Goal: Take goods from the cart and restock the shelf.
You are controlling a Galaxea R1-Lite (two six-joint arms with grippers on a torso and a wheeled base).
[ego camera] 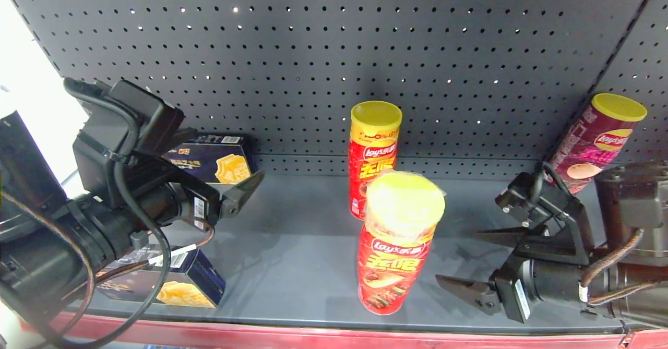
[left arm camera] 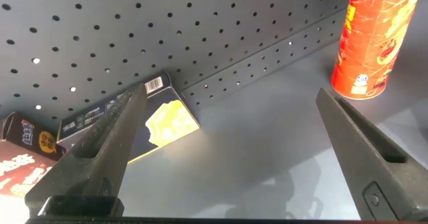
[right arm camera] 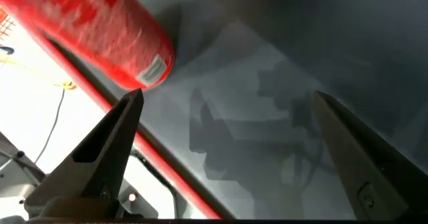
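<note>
The red, yellow-lidded cardboard chip can (ego camera: 399, 244) stood upright at the grey metal shelf's (ego camera: 292, 250) front (seemingly stocked), while left gripper (left arm camera: 231, 97) and right gripper (ego camera: 458, 255) gaped empty, more restocking presumably pending.

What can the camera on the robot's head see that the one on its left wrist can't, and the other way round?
Head camera's extras: the front red can, a tilted purple can at the right, a second blue box at the front edge of the shelf, and the open right gripper.
Left wrist camera's extra: a brown packet beside the rear blue box.
Shared: that rear blue box, the rear red can by the perforated back wall, and the open left gripper.
</note>
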